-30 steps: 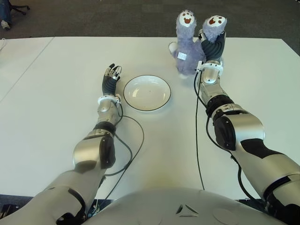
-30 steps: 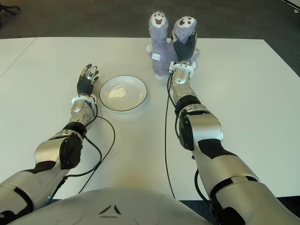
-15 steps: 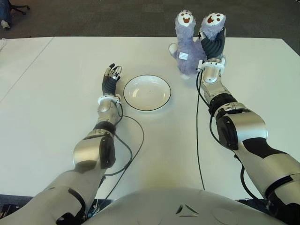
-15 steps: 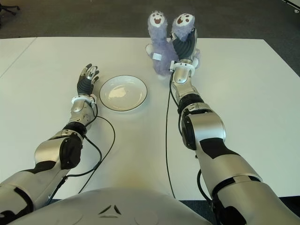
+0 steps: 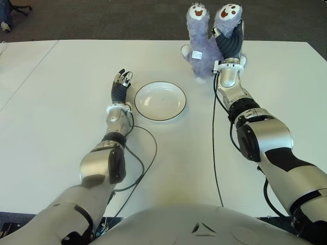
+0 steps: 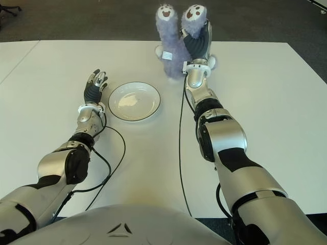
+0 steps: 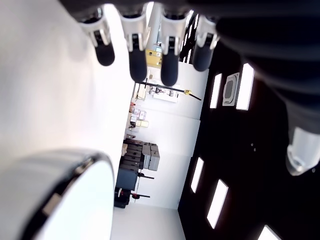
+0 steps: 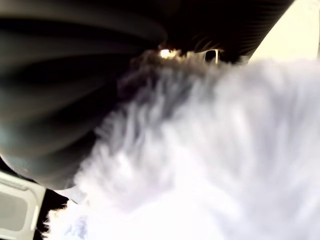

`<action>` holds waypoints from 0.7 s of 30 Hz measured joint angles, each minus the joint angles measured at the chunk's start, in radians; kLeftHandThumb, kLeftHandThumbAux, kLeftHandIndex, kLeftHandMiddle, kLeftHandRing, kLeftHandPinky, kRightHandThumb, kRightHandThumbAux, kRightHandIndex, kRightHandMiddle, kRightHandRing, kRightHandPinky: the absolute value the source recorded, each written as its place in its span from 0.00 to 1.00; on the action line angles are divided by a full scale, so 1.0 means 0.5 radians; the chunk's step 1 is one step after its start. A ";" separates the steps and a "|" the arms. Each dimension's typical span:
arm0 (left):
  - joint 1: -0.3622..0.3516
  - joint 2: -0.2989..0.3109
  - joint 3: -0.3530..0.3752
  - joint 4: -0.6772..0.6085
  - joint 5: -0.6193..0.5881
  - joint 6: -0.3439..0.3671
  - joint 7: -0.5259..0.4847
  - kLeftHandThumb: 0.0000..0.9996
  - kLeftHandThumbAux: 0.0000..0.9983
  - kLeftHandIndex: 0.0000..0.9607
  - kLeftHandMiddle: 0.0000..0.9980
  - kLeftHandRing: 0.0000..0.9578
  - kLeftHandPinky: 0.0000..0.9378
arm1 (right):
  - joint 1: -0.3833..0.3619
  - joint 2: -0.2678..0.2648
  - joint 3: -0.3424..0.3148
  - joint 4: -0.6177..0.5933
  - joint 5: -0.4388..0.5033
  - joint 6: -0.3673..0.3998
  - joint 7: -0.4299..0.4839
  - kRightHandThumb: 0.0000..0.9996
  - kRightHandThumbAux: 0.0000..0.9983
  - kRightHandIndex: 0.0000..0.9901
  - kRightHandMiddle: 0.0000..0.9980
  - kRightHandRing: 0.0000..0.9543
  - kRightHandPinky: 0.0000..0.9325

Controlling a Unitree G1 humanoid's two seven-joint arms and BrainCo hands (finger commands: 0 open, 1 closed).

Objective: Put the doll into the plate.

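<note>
Your right hand [image 5: 230, 43] is clamped on the fluffy purple plush doll [image 5: 201, 48], beyond the white black-rimmed plate [image 5: 160, 101]; your left hand [image 5: 120, 84] shows beside it, fingers apart.

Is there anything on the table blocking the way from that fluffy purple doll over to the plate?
Nothing visible does. The right hand grips the purple doll at the table's far side, and only bare white table lies between it and the empty plate. The left hand shows beside the plate's other side, fingers open.
</note>
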 measured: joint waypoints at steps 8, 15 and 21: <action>0.000 0.000 0.001 0.000 0.000 0.000 0.001 0.00 0.54 0.15 0.18 0.15 0.11 | -0.001 0.012 0.121 -0.083 -0.101 -0.111 -0.076 0.68 0.73 0.44 0.86 0.90 0.89; 0.000 0.000 0.003 0.000 -0.001 0.000 0.001 0.00 0.54 0.15 0.19 0.16 0.12 | -0.008 0.017 0.255 -0.153 -0.283 -0.208 -0.264 0.68 0.73 0.44 0.86 0.91 0.90; -0.002 0.000 0.003 0.000 -0.001 0.000 0.001 0.00 0.54 0.14 0.18 0.15 0.09 | -0.008 0.017 0.379 -0.218 -0.457 -0.284 -0.470 0.68 0.73 0.44 0.86 0.91 0.91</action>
